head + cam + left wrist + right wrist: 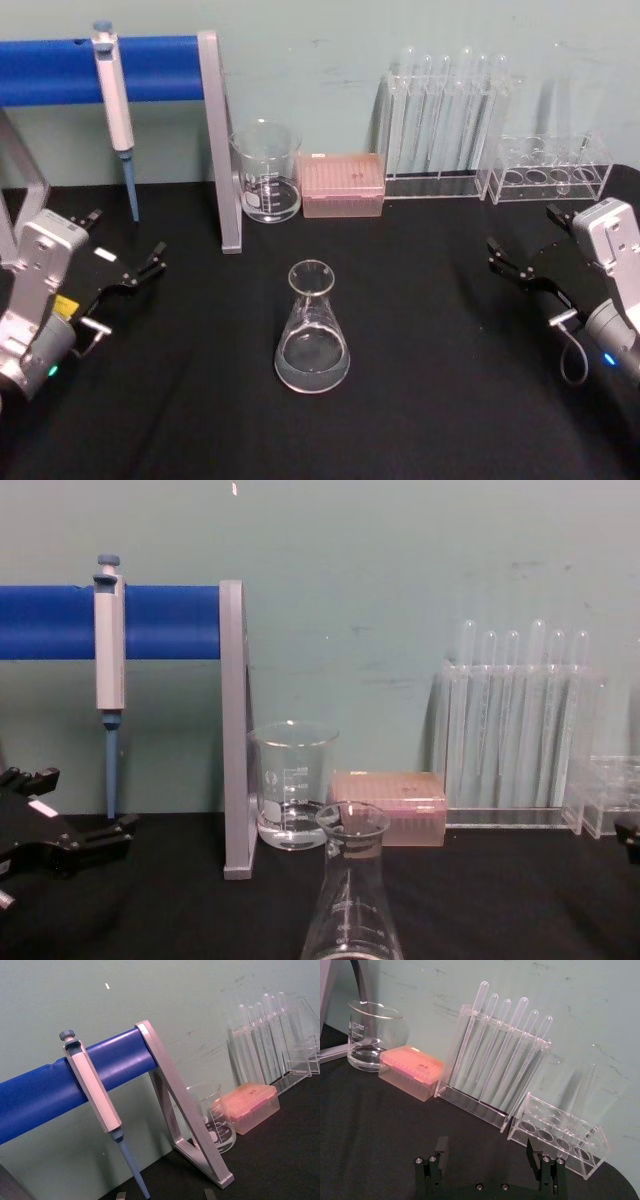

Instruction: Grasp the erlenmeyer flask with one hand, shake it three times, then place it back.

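A black-covered table runs back to a pale green wall. Along that wall stand a blue bar on a grey frame with a pipette hanging from it tip down, a glass beaker, a pink tip box, a clear rack of plastic droppers and a low clear tube rack. The erlenmeyer flask stands upright on its wide base near the middle of the table. Its long axis is vertical and its narrow neck and flared mouth point straight up. In the chest view the flask rises in the foreground, its rim in front of the beaker and the tip box, which stand farther back. It sits nearer the robot than that back row and touches none of it. The flask is between the two arms and well apart from both. The left gripper hovers off to its left beside the frame, fingers spread and holding nothing; the chest view shows it low at the left edge. The right gripper is off to the flask's right, in front of the low tube rack, with a grey cable looping below its wrist. Its fingers are also spread wide and hold nothing, as the right wrist view confirms, with bare black cloth between the two pads. Both grippers point toward the back wall rather than at the flask.
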Motion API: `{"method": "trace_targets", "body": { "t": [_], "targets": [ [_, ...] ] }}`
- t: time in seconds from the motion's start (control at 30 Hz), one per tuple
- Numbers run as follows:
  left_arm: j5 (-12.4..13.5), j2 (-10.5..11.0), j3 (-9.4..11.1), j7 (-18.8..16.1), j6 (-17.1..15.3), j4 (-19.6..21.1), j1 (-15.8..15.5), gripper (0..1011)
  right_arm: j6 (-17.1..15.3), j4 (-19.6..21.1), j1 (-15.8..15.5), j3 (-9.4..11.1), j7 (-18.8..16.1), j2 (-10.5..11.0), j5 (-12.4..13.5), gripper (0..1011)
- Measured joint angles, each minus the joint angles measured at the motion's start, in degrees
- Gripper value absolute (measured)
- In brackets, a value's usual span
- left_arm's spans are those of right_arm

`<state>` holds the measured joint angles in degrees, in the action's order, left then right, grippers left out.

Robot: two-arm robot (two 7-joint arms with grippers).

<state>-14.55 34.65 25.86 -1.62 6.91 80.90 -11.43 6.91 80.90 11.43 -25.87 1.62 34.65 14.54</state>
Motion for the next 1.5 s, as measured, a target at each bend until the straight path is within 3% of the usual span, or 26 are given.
{"method": "trace_targets", "body": {
  "t": [0.83,1.13,1.5],
  "targets": [
    [0.0,0.0,0.0,0.0,0.0,0.0,0.0,1001,0.0,0.0,-0.03,0.21,-0.25,0.02,0.01,1000],
    [0.0,0.0,0.0,0.0,0.0,0.0,0.0,1001,1.31,0.26,-1.46,2.7,-5.58,0.82,3.32,1000],
    [0.0,0.0,0.0,0.0,0.0,0.0,0.0,1001,1.62,5.2,-5.37,5.91,-14.21,3.24,9.68,1000]
  ]
}}
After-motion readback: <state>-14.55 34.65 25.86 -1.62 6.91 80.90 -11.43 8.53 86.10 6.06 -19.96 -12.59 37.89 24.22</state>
